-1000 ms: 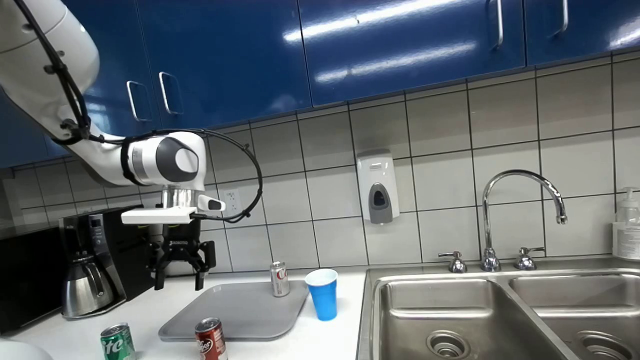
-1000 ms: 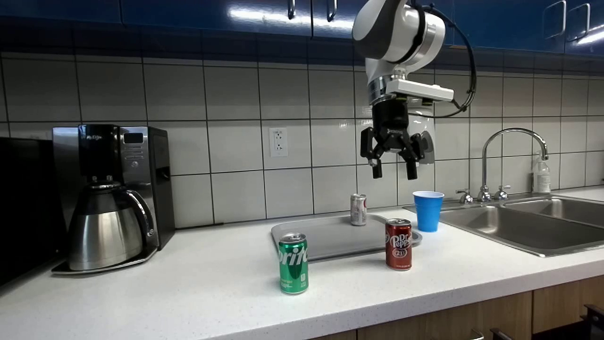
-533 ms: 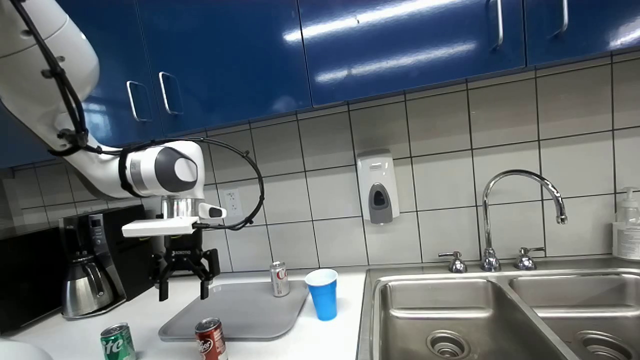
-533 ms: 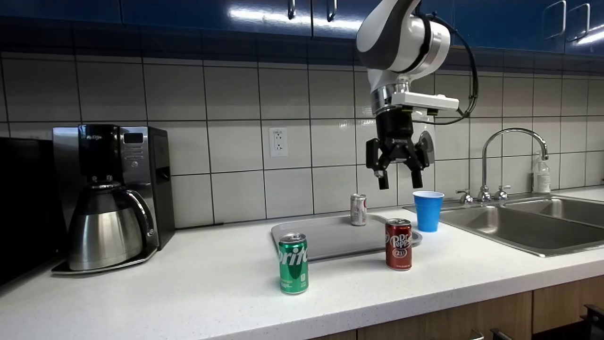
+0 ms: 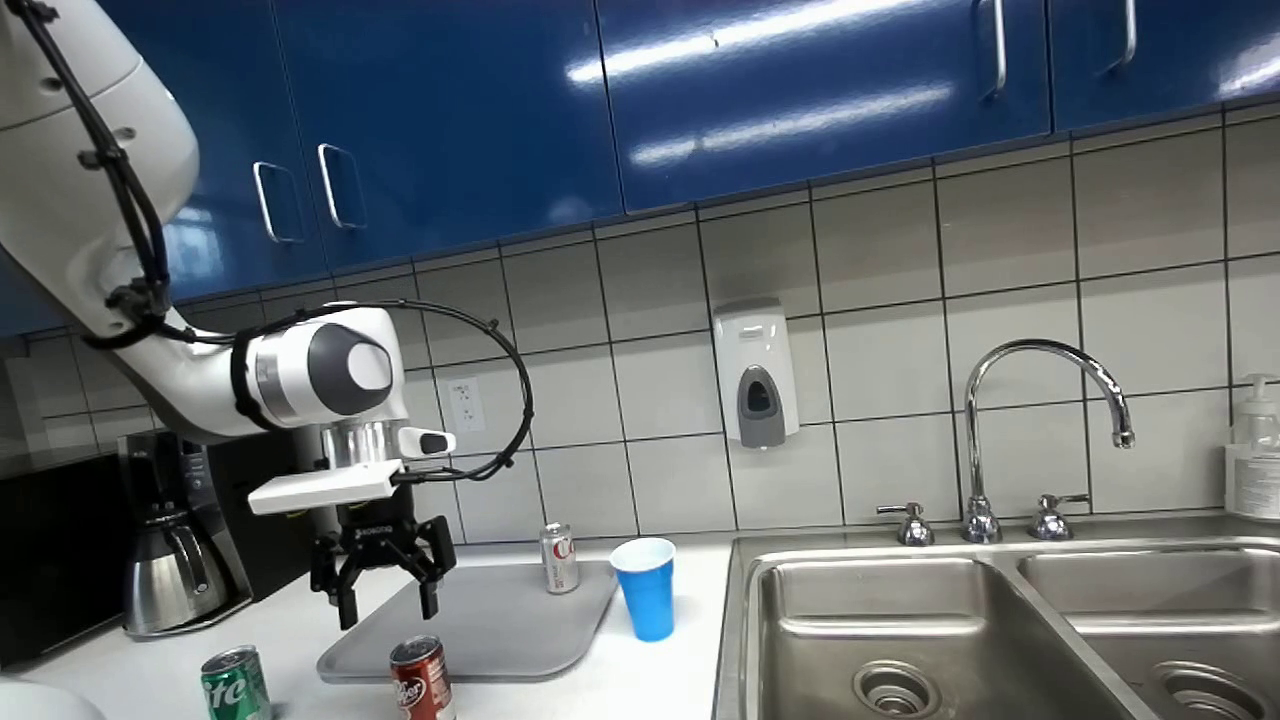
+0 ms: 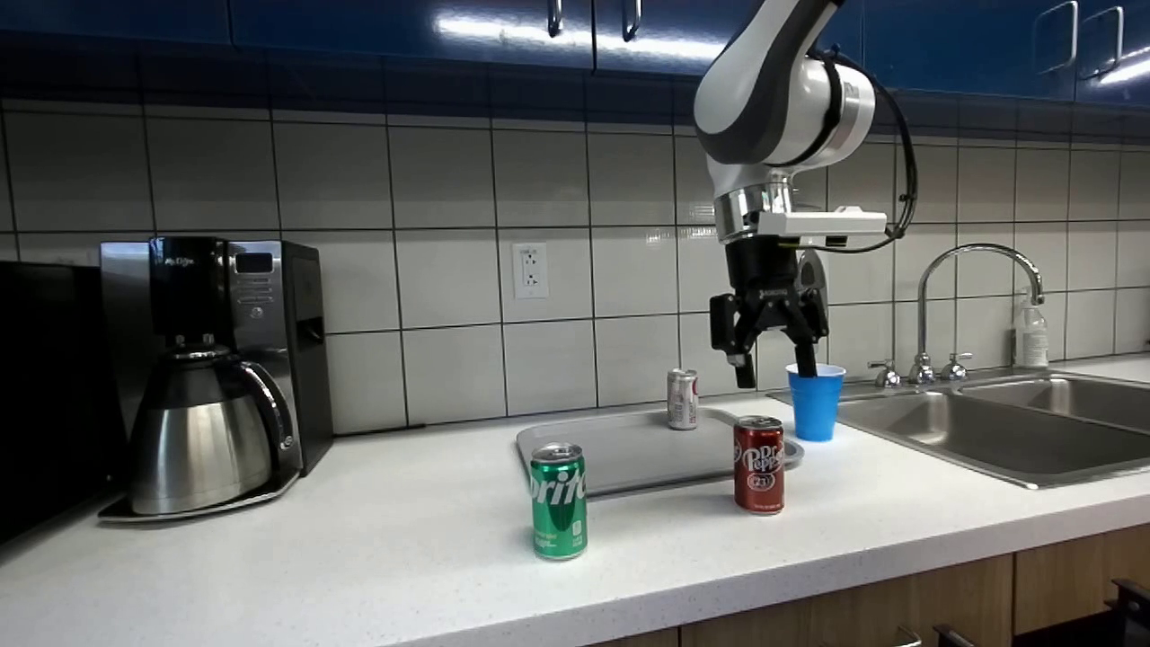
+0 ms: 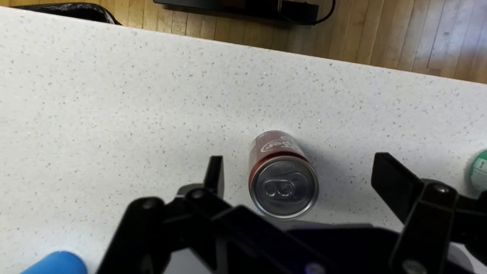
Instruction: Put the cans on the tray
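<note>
The red can (image 6: 759, 467) stands upright on the counter, just outside the near rim of the flat grey tray (image 6: 620, 456). To its left in that exterior view is the upright green can (image 6: 559, 517), also on the counter. A silver can (image 5: 559, 565) stands on the tray toward its back. My gripper (image 5: 389, 611) is open, pointing down, above the level of the red can's top. In the wrist view the red can (image 7: 283, 186) appears between the spread fingertips, nearer the left one, untouched. Gripper parts mostly cover the tray there, and the green can (image 7: 480, 171) is cut off.
A blue cup (image 6: 816, 409) stands right of the tray, close to the steel sink (image 6: 952, 422). The coffee maker (image 6: 216, 377) occupies the counter's left. Blue cupboards (image 5: 450, 120) hang overhead. The counter's front edge (image 7: 289, 52) crosses the upper wrist view.
My gripper has come down steadily and shifted slightly to the right in both exterior views, staying open. The cans, tray and cup have not moved.
</note>
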Controlling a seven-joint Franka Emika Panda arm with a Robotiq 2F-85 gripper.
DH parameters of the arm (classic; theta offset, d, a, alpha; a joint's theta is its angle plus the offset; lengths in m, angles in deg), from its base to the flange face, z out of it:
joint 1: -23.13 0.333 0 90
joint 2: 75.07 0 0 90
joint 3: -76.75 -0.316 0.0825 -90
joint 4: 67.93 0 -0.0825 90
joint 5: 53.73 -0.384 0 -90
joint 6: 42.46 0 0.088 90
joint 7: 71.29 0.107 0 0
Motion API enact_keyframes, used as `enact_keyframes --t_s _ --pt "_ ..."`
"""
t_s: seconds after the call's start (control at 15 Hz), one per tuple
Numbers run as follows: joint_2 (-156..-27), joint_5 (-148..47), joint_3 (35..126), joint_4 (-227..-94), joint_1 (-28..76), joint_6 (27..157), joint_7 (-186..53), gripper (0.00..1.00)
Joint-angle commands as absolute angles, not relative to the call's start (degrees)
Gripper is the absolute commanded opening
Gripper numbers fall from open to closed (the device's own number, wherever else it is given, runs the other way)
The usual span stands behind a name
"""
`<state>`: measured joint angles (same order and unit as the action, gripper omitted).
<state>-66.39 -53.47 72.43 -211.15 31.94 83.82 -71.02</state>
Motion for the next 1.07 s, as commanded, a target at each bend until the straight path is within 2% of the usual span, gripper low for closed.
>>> enact_keyframes --t_s 0.0,1.0 --pt "-66.62 -50.63 71.08 -212.99 30.73 87.7 -67.68 1.0" --pt "-75.93 -46.32 71.05 -211.18 31.1 94.06 -61.5 1.0"
